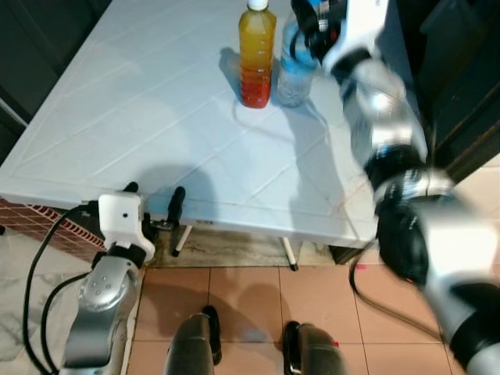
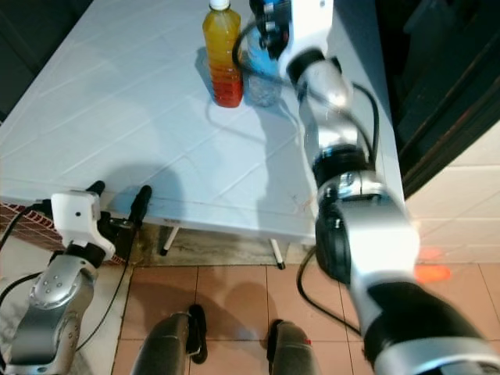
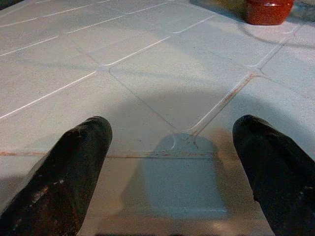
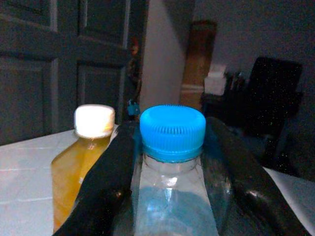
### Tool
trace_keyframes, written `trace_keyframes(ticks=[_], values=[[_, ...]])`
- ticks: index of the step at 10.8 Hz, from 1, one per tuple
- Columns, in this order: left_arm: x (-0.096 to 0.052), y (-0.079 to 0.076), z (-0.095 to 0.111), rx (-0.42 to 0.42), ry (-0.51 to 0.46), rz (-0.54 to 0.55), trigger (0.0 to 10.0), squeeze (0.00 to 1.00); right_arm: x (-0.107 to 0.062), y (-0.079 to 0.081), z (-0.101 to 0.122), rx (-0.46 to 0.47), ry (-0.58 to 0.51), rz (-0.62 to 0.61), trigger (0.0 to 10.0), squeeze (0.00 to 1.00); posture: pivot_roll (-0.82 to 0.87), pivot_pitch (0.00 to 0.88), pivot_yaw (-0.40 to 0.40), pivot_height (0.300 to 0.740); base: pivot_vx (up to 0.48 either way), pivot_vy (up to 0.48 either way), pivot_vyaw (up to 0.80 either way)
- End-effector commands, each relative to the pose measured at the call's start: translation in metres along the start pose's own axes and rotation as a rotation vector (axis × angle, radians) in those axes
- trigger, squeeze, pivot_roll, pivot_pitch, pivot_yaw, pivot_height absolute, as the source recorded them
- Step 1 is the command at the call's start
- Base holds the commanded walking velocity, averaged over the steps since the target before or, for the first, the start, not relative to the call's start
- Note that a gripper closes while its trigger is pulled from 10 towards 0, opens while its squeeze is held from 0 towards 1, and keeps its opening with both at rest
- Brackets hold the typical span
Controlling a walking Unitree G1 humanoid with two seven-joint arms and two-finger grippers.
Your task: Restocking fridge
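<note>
Two bottles point(image 1: 257, 55) stand on white table point(image 1: 141, 117).

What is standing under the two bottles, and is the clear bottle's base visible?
Both stand on the white tiled table. The orange juice bottle's base shows; the clear blue-capped bottle's is visible too.

1. A white worktop point(image 1: 156, 117) scored with diagonal lines is seen, standing on thin white legs.
2. The floor point(image 1: 250, 293) is laid with terracotta tiles.
3. A dark panelled door point(image 4: 64, 59) is seen behind, in dim light.
4. A dark chair point(image 4: 275, 98) is made out nearby.
</note>
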State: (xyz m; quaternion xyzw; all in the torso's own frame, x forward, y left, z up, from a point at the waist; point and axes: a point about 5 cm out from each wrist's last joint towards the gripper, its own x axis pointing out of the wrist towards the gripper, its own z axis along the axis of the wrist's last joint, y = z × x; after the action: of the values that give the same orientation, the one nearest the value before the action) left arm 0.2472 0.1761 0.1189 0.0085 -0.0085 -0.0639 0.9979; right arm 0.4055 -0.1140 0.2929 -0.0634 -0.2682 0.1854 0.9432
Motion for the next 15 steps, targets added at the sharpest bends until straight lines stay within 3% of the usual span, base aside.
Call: trace_keyframes(ticks=[1,4,8,10,15], values=[[0.001,0.002,-0.004,0.005,0.011,0.012,10.0,0.0,0.001,0.005,0.008,-0.028,-0.054,0.015,10.0,0.0,0.06,0.177,0.034,0.74,0.0,0.0,0.0],[0.017,-0.005,-0.005,-0.016,-0.015,-0.001,10.0,0.0,-0.026,0.013,0.016,-0.044,-0.114,-0.066,10.0,0.0,0.0,0.134,0.033,0.74,0.0,0.0,0.0],[0.035,-0.011,-0.004,-0.027,-0.05,-0.017,10.0,0.0,-0.025,0.028,0.037,0.01,-0.111,-0.125,10.0,0.0,-0.02,0.082,0.032,0.74,0.0,0.0,0.0],[0.038,-0.012,-0.005,-0.023,-0.048,-0.022,10.0,0.0,-0.033,0.035,0.034,0.063,-0.056,-0.179,10.0,0.0,-0.02,0.07,0.035,0.74,0.0,0.0,0.0],[0.045,-0.014,-0.006,-0.016,-0.059,-0.048,10.0,0.0,-0.08,0.042,0.025,0.096,0.108,-0.254,10.0,0.0,-0.05,0.07,0.063,0.74,0.0,0.0,0.0]])
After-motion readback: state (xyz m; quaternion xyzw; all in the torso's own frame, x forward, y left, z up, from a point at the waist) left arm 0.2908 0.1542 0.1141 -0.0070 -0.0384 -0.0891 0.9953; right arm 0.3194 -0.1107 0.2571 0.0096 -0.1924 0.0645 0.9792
